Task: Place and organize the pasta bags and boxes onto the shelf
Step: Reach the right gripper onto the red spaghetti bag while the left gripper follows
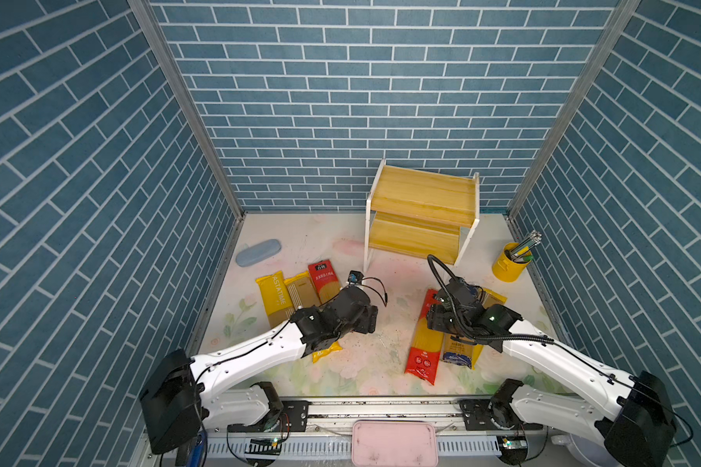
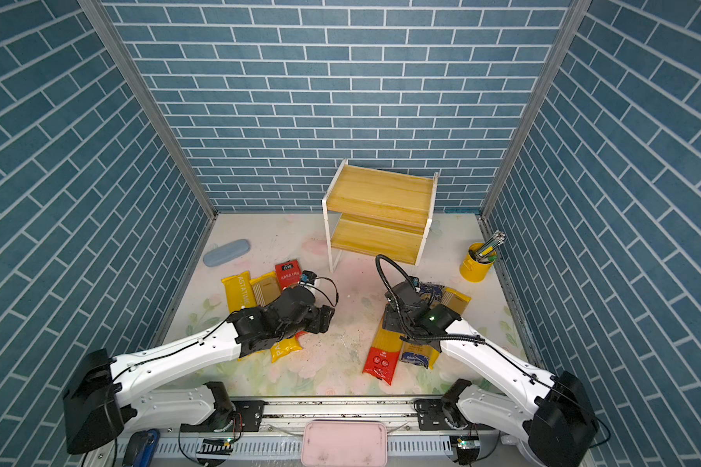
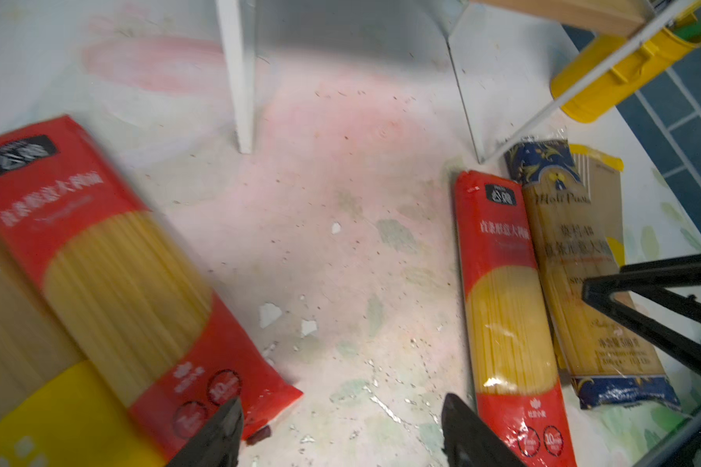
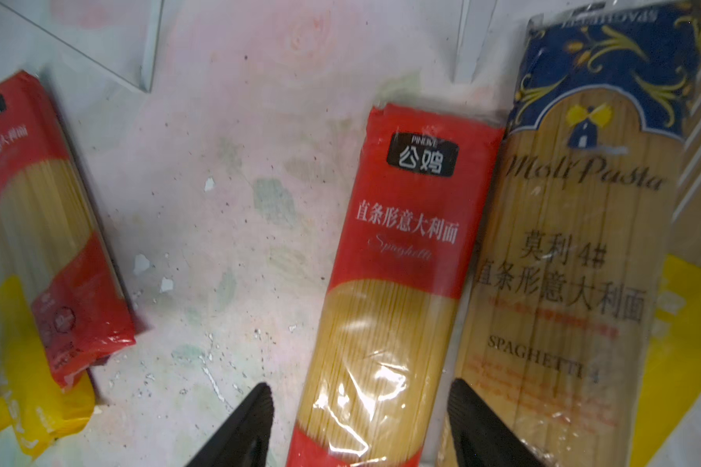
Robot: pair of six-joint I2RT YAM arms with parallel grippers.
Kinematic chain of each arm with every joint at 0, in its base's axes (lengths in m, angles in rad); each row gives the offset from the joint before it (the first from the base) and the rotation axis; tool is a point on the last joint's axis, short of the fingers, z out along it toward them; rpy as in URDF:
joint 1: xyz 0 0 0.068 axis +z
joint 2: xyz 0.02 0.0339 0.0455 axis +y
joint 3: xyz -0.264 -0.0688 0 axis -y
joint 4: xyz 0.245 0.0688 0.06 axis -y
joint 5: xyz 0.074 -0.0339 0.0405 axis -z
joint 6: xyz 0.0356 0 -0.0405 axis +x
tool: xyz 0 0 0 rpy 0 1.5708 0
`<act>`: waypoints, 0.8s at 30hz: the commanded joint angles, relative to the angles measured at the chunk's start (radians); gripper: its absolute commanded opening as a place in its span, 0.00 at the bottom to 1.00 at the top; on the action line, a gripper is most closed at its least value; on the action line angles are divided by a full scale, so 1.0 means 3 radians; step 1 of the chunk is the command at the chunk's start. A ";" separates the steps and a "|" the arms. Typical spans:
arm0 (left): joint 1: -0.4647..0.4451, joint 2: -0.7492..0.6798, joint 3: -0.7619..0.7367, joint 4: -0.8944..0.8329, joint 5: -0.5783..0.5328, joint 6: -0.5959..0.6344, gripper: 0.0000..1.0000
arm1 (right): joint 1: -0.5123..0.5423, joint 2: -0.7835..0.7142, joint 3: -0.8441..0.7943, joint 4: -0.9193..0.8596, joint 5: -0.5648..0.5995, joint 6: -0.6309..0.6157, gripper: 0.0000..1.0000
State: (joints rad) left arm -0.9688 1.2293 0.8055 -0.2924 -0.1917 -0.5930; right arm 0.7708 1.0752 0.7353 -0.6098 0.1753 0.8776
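The empty shelf [image 1: 421, 194] stands at the back right. On the left lie a yellow PASTATIME packet [image 1: 270, 297], a tan striped one [image 1: 300, 291] and a red one [image 1: 322, 277]. My left gripper [image 3: 340, 428] is open over bare table beside that red packet [image 3: 110, 263], and the tan striped packet's yellow end [image 1: 326, 351] shows under its arm. On the right lie a red packet [image 4: 405, 250] and a blue-ended packet [image 4: 575, 242] side by side. My right gripper [image 4: 361, 420] is open, its fingers straddling the red packet's clear middle with a clear gap only on the left.
A grey-blue case [image 1: 258, 252] lies at the back left. A yellow cup of pens [image 1: 510, 263] stands by the right wall. A pink tray [image 1: 393, 442] sits on the front rail. Blue brick walls enclose three sides.
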 commanded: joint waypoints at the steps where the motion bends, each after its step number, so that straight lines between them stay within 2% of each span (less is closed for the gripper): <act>1: -0.0117 0.0160 0.0028 0.0226 0.0041 -0.0099 0.78 | 0.0040 -0.0030 -0.0093 -0.0295 -0.0052 0.0209 0.70; 5: -0.0123 0.0285 -0.0085 0.0647 0.0399 -0.0182 0.78 | 0.0059 -0.0176 -0.0196 -0.0399 -0.0122 0.0249 0.70; 7: -0.0121 0.0357 -0.0101 0.0763 0.0419 -0.0232 0.77 | 0.0057 -0.0173 -0.0252 -0.0369 -0.0138 0.0284 0.69; 11: -0.0123 0.0473 -0.0012 0.0787 0.0438 -0.0227 0.77 | 0.0040 -0.0234 -0.0446 -0.0070 -0.0231 0.0480 0.57; 16: -0.0122 0.0530 -0.0101 0.0917 0.0380 -0.0299 0.76 | 0.0025 -0.0009 -0.0411 0.0388 -0.0619 0.0625 0.54; 24: -0.0124 0.0722 -0.0025 0.1023 0.0524 -0.0403 0.77 | -0.0117 -0.0038 -0.0687 0.0542 -0.0537 0.0880 0.49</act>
State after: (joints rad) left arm -1.0019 1.4345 0.7883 -0.0097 -0.0540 -0.6941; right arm 0.7540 1.0649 0.5583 -0.4641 0.0189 1.0615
